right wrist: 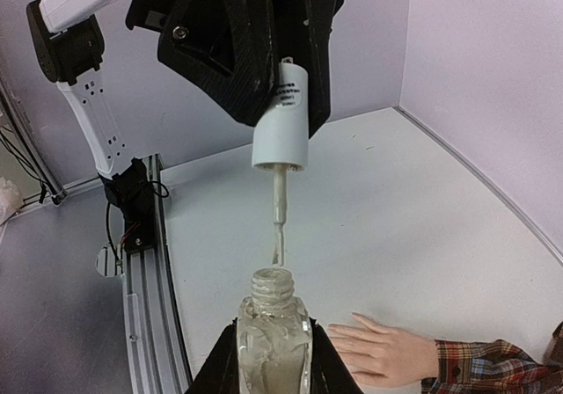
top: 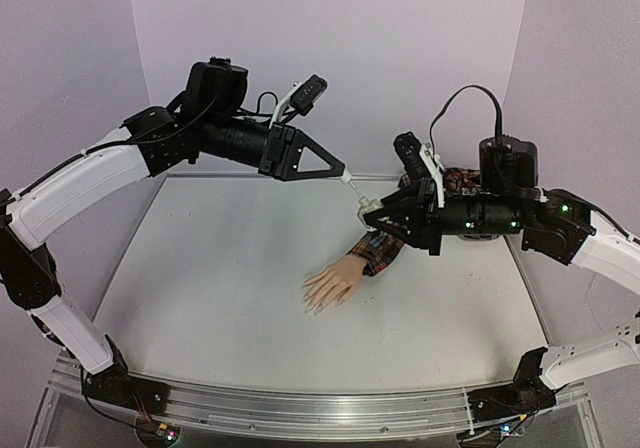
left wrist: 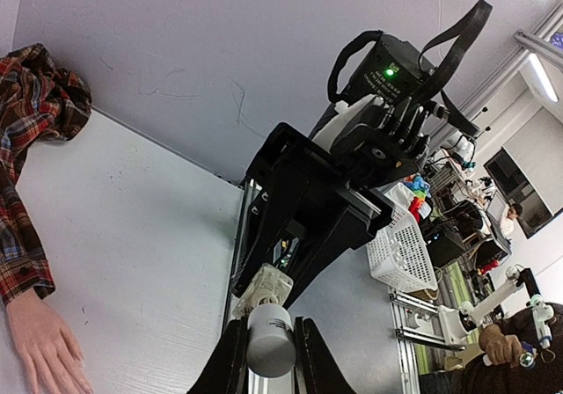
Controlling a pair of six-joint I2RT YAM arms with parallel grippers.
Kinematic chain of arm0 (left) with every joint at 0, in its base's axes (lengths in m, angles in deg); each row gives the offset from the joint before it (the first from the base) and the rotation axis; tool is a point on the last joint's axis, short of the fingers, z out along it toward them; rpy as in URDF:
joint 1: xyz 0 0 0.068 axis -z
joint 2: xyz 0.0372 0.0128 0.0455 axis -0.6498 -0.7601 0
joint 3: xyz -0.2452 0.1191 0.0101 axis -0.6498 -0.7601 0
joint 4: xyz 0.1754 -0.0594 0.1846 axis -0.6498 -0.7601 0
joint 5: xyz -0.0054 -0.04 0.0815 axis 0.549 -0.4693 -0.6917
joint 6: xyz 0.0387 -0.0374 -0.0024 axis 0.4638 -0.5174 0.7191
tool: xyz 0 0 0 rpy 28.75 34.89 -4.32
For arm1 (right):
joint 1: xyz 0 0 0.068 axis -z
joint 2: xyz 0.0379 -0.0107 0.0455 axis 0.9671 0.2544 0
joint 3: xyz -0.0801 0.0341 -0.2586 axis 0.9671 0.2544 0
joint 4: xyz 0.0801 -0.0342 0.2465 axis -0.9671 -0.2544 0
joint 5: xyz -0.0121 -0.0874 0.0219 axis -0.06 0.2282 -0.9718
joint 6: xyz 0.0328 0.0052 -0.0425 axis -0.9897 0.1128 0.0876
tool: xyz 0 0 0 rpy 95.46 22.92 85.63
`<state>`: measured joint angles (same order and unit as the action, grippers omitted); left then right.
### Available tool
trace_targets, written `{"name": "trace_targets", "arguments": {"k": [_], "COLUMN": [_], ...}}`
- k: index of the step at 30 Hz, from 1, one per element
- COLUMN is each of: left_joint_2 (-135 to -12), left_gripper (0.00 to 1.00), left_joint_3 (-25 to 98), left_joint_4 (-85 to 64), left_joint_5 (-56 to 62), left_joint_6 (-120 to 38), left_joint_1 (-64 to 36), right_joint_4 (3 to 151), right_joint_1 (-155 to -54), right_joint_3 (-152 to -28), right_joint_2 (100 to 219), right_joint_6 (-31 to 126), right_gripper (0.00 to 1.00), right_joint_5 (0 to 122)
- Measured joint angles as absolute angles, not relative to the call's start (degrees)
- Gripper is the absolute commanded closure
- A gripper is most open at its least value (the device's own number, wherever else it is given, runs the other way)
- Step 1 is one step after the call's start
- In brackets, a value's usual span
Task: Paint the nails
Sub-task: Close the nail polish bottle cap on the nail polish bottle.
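Note:
The skin-coloured mannequin hand (top: 332,286) lies palm down mid-table, its red plaid sleeve (top: 378,253) running back to the right. The nails (top: 312,305) at its fingertips are too small to make out. Above the sleeve, my right gripper (top: 385,218) is shut on a small clear bottle (right wrist: 274,346) whose threaded neck stands uncovered. My left gripper (top: 340,173) is shut on the white cap (right wrist: 281,121). The cap's brush (right wrist: 278,236) hangs just above the bottle's mouth, its tip clear of the neck. In the left wrist view the cap (left wrist: 270,341) sits between the fingers, with the bottle (left wrist: 261,290) beyond it.
The sleeve's bunched end (top: 460,180) lies at the back right by the wall. An aluminium rail (top: 300,408) runs along the table's near edge. A white basket (left wrist: 400,249) stands off the table in the left wrist view.

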<state>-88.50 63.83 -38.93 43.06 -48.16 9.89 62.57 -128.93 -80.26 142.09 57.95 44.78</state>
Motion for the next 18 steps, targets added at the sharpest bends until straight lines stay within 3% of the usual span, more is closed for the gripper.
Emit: {"name": "trace_targets", "arguments": {"k": [18], "left_joint_2": [-88.5], "left_gripper": [1.0], "left_joint_3": [63.0], "left_joint_4": [-37.4], "left_joint_5": [43.7], "left_joint_6": [-48.7], "left_joint_1": [9.9], "right_joint_4": [62.5], "right_joint_1": [-128.9], "right_joint_3": [-81.2], "right_joint_2": [142.5], "right_joint_6": [58.4], "right_gripper": [1.0], "right_joint_5": [44.8]}}
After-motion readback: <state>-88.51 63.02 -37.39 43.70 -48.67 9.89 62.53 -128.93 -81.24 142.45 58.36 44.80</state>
